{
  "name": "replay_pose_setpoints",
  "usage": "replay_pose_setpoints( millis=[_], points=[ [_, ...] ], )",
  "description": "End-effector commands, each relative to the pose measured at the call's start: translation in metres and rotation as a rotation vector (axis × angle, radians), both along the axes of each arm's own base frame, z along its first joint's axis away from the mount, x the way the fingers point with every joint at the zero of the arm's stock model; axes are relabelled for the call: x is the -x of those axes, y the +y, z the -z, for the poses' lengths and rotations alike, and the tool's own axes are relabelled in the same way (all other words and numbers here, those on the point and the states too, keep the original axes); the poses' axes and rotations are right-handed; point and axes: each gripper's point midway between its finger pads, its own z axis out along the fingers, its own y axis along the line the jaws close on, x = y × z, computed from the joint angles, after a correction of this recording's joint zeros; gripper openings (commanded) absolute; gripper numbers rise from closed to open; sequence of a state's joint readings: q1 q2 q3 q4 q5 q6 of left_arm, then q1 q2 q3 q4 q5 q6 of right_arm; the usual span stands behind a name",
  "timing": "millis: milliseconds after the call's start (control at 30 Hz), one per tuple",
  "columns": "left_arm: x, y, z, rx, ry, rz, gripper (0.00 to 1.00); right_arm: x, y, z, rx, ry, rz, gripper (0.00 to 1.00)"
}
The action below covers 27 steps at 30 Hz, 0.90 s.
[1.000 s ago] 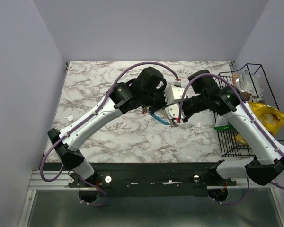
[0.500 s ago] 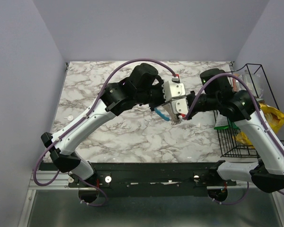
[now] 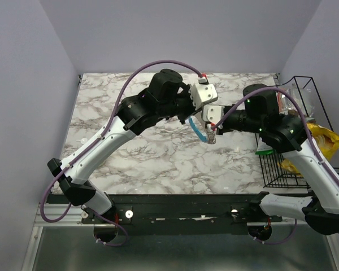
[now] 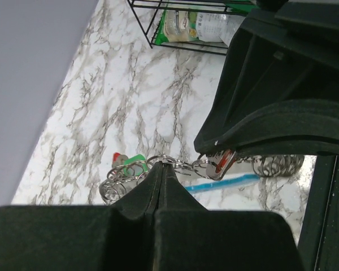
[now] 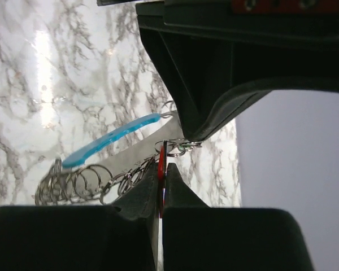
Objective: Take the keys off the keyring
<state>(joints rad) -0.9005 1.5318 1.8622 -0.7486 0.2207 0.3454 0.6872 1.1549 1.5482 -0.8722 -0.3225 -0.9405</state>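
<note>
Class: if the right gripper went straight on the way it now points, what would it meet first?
Probably the left gripper, close ahead just past the small rings; depth is unclear.

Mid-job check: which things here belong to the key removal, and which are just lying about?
Job:
- keyring, pinched by left gripper
- red key, in right gripper
- green key

Lying about:
- wire basket
- snack bags in it

Left arm, right arm: white links, black joints, purple cables; left claw, right claw: black tapered fingers.
</note>
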Motion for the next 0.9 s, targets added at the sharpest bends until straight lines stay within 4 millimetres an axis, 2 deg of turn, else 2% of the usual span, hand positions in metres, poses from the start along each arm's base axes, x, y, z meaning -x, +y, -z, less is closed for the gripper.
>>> replay_pose_setpoints(
  millis=[0,67,100,133,167,233,300,333,467,633,733,767,800,833,867],
  points=[
    [-0.012,0.022,0.035,-0.218,-0.095,-0.004,0.00,-0.037,-0.025,-0.056,-0.130,-0.156,0.259,0.01],
    [-0.015,0.024,0.031,-0.219,-0.113,-0.021,0.00,-0.039,-0.032,-0.021,-0.004,-0.143,0.265,0.01],
    [-0.016,0.025,0.030,-0.220,-0.119,-0.024,0.00,-0.039,-0.040,-0.013,0.048,-0.168,0.270,0.01],
    [-0.017,0.025,0.029,-0.221,-0.128,-0.027,0.00,-0.035,-0.045,0.003,0.102,-0.147,0.259,0.01],
    [-0.020,0.026,0.026,-0.223,-0.142,-0.040,0.00,-0.031,-0.049,0.026,0.168,-0.120,0.243,0.01],
    [-0.024,0.026,0.021,-0.227,-0.171,-0.048,0.00,-0.024,-0.055,0.043,0.238,-0.114,0.210,0.01],
    [-0.026,0.024,0.018,-0.225,-0.183,-0.052,0.00,-0.023,-0.054,0.050,0.220,-0.096,0.212,0.01],
    [-0.026,0.024,0.018,-0.220,-0.180,-0.056,0.00,-0.024,-0.052,0.044,0.192,-0.122,0.212,0.01],
    [-0.020,0.018,0.027,-0.207,-0.139,-0.023,0.00,-0.022,-0.049,0.037,0.195,-0.144,0.179,0.01],
    [-0.015,0.014,0.030,-0.159,-0.084,0.017,0.16,-0.010,-0.052,0.026,0.223,-0.149,0.124,0.01],
    [-0.020,0.018,0.021,-0.063,0.002,0.037,0.27,-0.004,-0.052,0.016,0.207,-0.164,0.103,0.01],
    [-0.008,0.012,0.015,-0.003,0.052,0.120,0.30,-0.003,-0.052,0.012,0.197,-0.171,0.101,0.01],
    [-0.016,0.018,0.011,0.041,0.083,0.120,0.35,0.001,-0.048,0.010,0.182,-0.163,0.076,0.01],
    [-0.012,0.018,0.006,0.077,0.103,0.147,0.38,0.004,-0.047,0.010,0.174,-0.152,0.063,0.01],
    [0.000,0.013,0.006,0.118,0.149,0.228,0.39,0.007,-0.044,0.009,0.164,-0.141,0.046,0.01]
  ],
)
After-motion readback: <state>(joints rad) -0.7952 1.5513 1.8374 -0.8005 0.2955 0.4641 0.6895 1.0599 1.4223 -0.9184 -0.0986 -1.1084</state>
